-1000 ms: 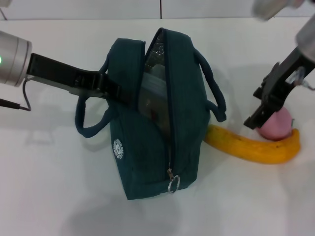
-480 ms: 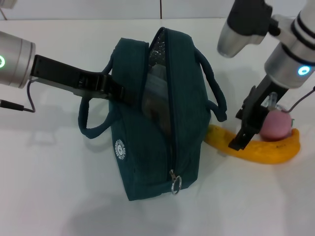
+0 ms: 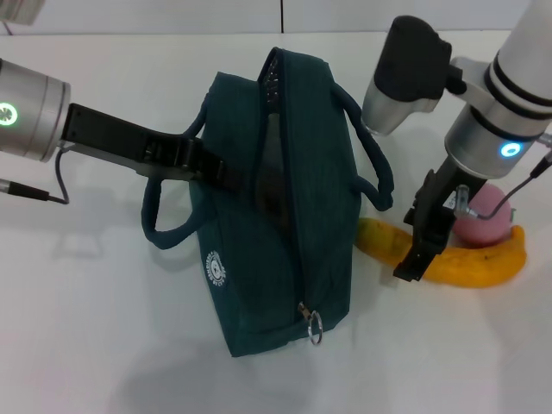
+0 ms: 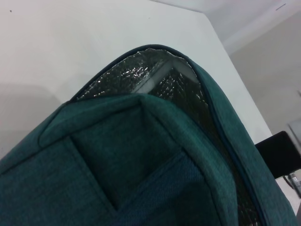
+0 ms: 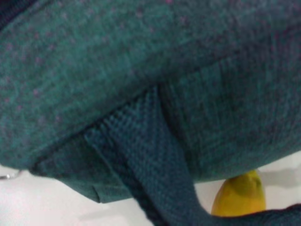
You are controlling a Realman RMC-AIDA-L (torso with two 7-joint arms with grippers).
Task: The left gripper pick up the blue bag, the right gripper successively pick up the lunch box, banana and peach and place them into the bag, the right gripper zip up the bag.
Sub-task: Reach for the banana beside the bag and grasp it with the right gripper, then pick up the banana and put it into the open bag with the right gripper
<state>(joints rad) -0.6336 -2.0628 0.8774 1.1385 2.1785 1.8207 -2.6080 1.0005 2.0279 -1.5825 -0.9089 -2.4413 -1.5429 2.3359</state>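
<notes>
Blue bag (image 3: 285, 216) dark teal, silver lining; banana (image 3: 466, 263) yellow-orange; peach (image 3: 485, 217) pink.

white table (image 3: 86, 345), blue bag (image 3: 285, 259), banana (image 3: 474, 263), peach (image 3: 487, 220)

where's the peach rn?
Head view, robot's right: the peach sits on the table behind the banana, partly hidden by the right gripper.

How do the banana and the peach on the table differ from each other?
The banana is long, curved and yellow-orange; the peach is round, pink and smaller. The right gripper is down at the banana, while the peach sits behind it. Both lie outside the bag, touching each other.
</notes>
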